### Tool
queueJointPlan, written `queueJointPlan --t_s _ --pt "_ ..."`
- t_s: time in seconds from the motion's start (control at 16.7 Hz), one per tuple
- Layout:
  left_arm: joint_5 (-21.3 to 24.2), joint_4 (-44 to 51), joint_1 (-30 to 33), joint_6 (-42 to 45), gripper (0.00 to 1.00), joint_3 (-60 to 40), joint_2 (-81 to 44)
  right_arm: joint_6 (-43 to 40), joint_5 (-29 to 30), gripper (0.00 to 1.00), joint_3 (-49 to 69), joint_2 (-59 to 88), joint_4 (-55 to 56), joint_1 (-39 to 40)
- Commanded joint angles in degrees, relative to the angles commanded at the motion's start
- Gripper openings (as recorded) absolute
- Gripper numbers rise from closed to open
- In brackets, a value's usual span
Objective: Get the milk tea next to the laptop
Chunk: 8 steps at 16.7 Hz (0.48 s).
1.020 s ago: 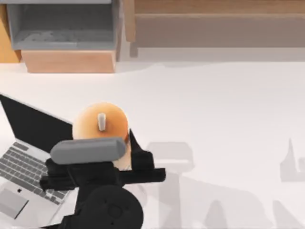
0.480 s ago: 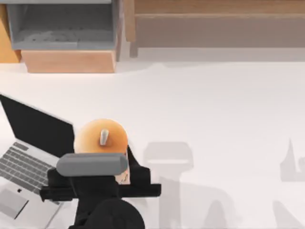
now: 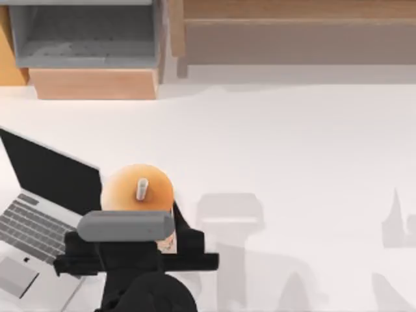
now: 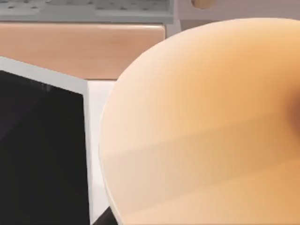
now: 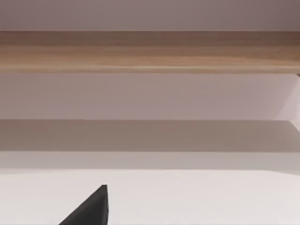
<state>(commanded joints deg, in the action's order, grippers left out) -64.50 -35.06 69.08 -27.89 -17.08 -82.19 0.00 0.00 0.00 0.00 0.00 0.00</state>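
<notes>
Milk tea [image 3: 138, 190] stands at the left side of the white surface [image 3: 292, 143], just beside the right edge of the laptop [image 3: 39, 201]. Orange-tan top faces up, short white straw [image 3: 142, 189] at its centre, roughly upright. From the top view I cannot tell whether the cup base rests on the surface or sits slightly above it.

Left claw [image 3: 146, 231] is at the near side of the cup, closed around the cup body. One dark finger [image 3: 184, 229] shows along the cup's right flank, touching it; the other side is hidden under the grey block [image 3: 125, 225] mounted on the wrist. Black arm body runs from there to the bottom edge of the top view, partly over the laptop's near right corner.

Left wrist view: cup wall [image 4: 206, 126] very close, tan and curved, with the laptop's black screen [image 4: 42, 150] and its pale bezel just beside it. A narrow strip of white surface separates screen edge and cup.

Laptop is open, screen black and tilted back, grey keys and pale trackpad [image 3: 14, 276] toward the lower left corner of the top view.

Behind, at the far edge: wooden cabinet with an open grey compartment [image 3: 84, 36] on the left, long wooden shelf [image 3: 292, 32] on the right.

Right wrist view: one dark fingertip [image 5: 91, 208] of the right claw above bare surface, facing the shelf [image 5: 150, 51]; its state I cannot tell.
</notes>
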Motion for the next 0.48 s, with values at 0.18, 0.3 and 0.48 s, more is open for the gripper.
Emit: queueJointPlan --t_s 0.18,0.3,0.48 --pt "0.0 0.0 0.0 0.0 0.45 0.0 0.0 0.0 0.0 1.0 0.0 0.0 0.0 0.0" --pt "0.0 0.0 0.0 0.0 0.6 0.0 0.0 0.0 0.0 1.0 0.0 0.0 0.0 0.0" --pt "0.0 0.0 0.0 0.0 0.83 0.0 0.0 0.0 0.0 1.0 0.0 0.0 0.0 0.0"
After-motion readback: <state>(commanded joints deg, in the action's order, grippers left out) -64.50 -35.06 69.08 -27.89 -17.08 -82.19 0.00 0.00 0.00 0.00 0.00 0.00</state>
